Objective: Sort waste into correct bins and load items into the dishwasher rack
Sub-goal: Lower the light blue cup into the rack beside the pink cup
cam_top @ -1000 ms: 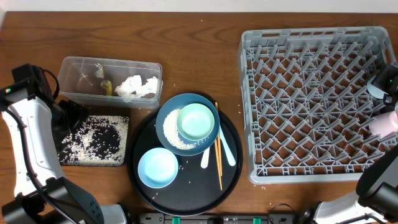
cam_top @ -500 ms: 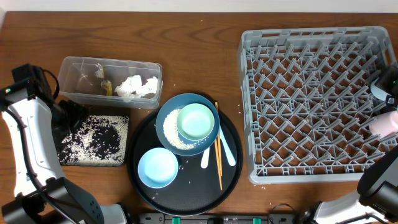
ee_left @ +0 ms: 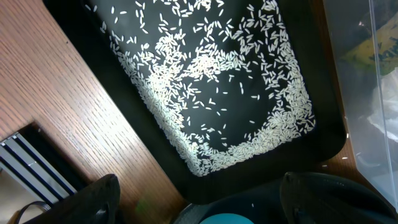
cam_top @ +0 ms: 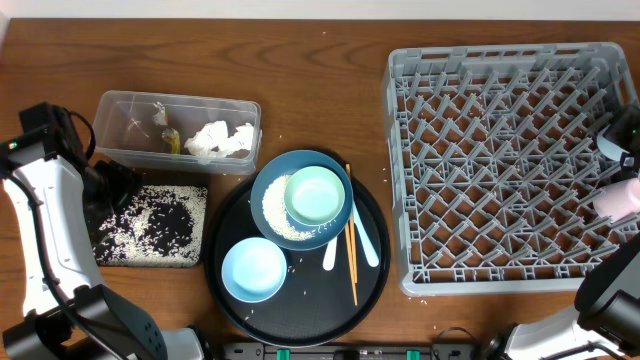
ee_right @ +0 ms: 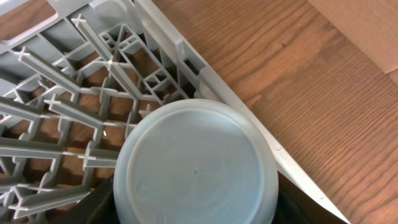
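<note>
here the right tool [ee_right: 194,206] seems closed around the pale-blue cup [ee_right: 196,165], base up, though its fingers are mostly hidden behind the cup. the cup is at the 3 o'clock edge of the dishwasher rack [ee_right: 193,62], just inside the wall, with bare tabletop [ee_right: 298,81] beyond toward 1 o'clock. so the set-down likely goes straight down among the pegs, not outward. the left tool [ee_left: 211,199], spread wide and empty, hovers over the black tray [ee_left: 93,37], well apart from the rack.
</note>
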